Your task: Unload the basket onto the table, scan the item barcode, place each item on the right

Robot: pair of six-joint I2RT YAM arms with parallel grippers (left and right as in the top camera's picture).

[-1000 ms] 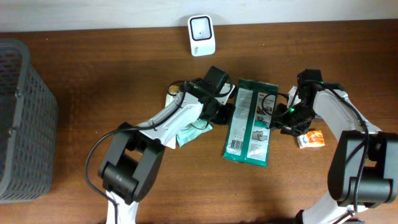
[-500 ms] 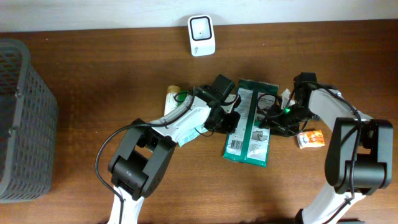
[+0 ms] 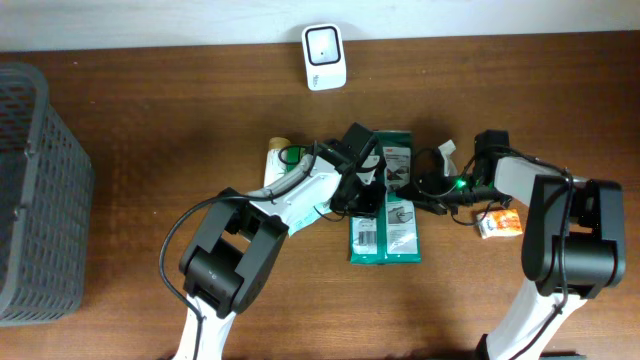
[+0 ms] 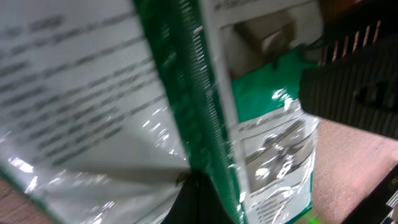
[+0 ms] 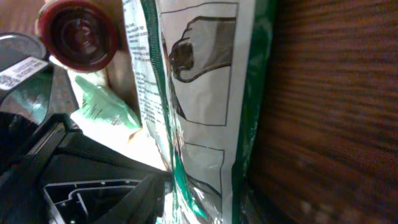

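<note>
The item is a green and white packet (image 3: 388, 222) in the middle of the table, its barcode (image 3: 364, 232) facing up at the lower left corner. My left gripper (image 3: 372, 188) is shut, its tips pressing on top of the packet. In the left wrist view the packet (image 4: 155, 93) fills the frame, with a dark finger (image 4: 199, 199) against it. My right gripper (image 3: 408, 190) is closing on the right edge. In the right wrist view one finger (image 5: 118, 193) presses the packet (image 5: 199, 93) and the other shows on its right side. The white scanner (image 3: 324, 44) stands at the far edge.
A grey mesh basket (image 3: 40, 190) stands at the left. Beside the left arm lie a white tube (image 3: 277, 158) and a pale green sachet (image 3: 300, 216). A small orange packet (image 3: 498, 224) lies by the right arm. A red cap (image 5: 78, 34) shows in the right wrist view.
Both grippers have closed in on each other. The packet has shifted left, turned straighter, and now looks narrower, bunched or tipped up between them.
</note>
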